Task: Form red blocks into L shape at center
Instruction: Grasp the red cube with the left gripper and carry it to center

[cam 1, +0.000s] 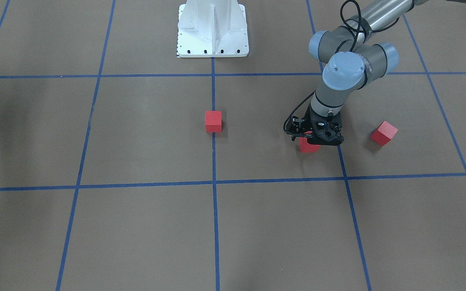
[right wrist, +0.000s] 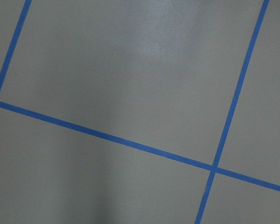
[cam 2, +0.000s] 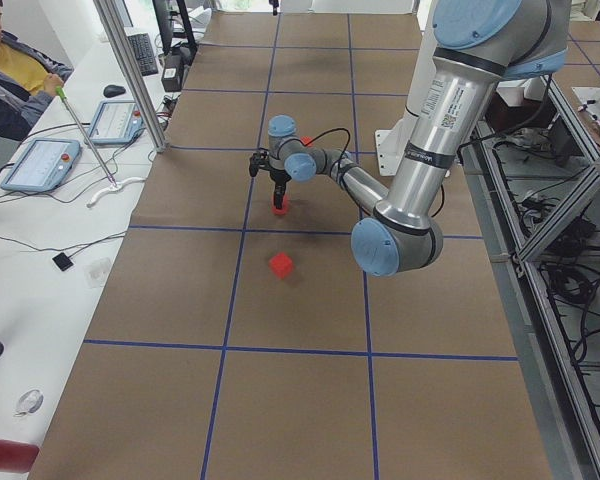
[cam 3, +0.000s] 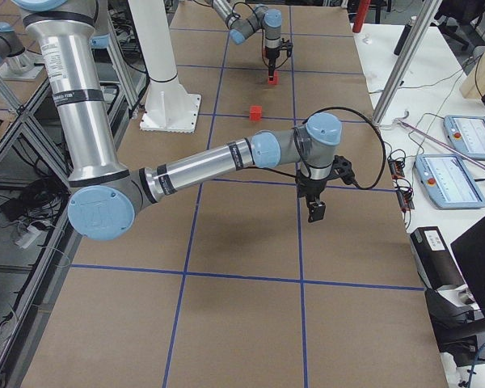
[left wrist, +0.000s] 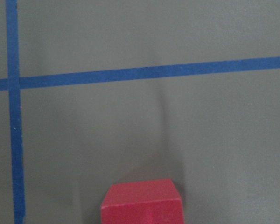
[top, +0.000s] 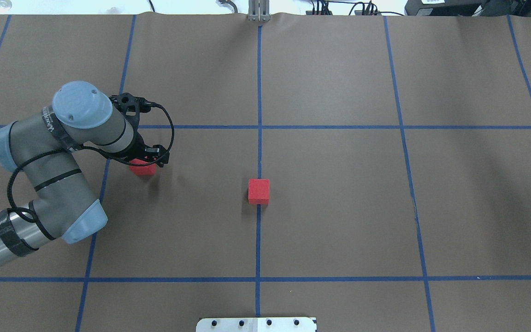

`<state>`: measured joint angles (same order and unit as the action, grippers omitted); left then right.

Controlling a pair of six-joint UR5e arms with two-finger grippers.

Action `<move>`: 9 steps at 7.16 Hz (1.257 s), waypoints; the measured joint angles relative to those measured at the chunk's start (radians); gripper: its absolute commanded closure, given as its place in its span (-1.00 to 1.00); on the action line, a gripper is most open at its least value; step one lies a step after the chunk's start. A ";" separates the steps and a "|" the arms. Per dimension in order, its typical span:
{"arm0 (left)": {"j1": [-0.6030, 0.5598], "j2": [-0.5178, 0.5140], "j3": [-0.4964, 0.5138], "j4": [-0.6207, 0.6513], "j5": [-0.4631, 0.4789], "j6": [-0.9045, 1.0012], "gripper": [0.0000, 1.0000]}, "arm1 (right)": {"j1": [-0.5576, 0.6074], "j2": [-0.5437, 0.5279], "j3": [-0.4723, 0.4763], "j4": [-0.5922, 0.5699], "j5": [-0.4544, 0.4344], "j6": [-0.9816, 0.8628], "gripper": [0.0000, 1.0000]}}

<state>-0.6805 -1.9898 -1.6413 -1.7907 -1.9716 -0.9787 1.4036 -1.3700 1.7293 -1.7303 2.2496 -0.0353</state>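
We are taking the white base plate (cam 1: 212,28) as our marker on the brown tabletop (cam 1: 136,226). The first red block (cam 1: 213,121) is sitting straight out in front of the plate, on the blue tape line (cam 1: 214,161) running out from the plate's middle, and nothing is touching it. The second red block (cam 1: 309,146) is lying slightly farther out from the plate and off toward the robot's left side of it, well apart from the first. The left end effector (cam 1: 312,141) is pointing down right over this block and is hiding its upper part in the front-facing view. The left wrist camera is showing only the block's top at the lower edge of its picture, with no fingers in sight, so we are not telling whether the end effector is spread around the block or clamped on it. The third red block (cam 1: 384,133) is resting farther still toward the plate's left side, beyond the left end effector and apart from it, turned at an angle to the tape lines. The left arm (top: 58,152) is covering it in the overhead view. The right end effector (cam 3: 315,208) is hanging above bare tabletop well away from the plate on the robot's right side. Only the side view is showing it clearly, and it is open.
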 measured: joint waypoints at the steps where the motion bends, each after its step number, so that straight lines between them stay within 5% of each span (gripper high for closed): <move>1: 0.000 -0.002 0.007 0.000 -0.001 0.003 0.44 | 0.000 0.000 0.000 0.000 0.000 0.000 -1.00; 2: 0.000 -0.004 0.009 0.001 -0.001 0.004 0.93 | 0.000 0.000 0.000 0.000 -0.001 0.001 -1.00; 6: 0.003 -0.173 0.018 0.151 -0.002 0.001 1.00 | 0.000 -0.016 -0.014 0.001 0.001 -0.005 -1.00; 9: 0.064 -0.400 0.170 0.193 0.013 -0.042 1.00 | 0.002 -0.037 -0.017 0.002 0.001 -0.005 -1.00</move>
<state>-0.6170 -2.3899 -1.4714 -1.5977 -1.9588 -1.0202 1.4055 -1.4067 1.7127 -1.7288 2.2503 -0.0404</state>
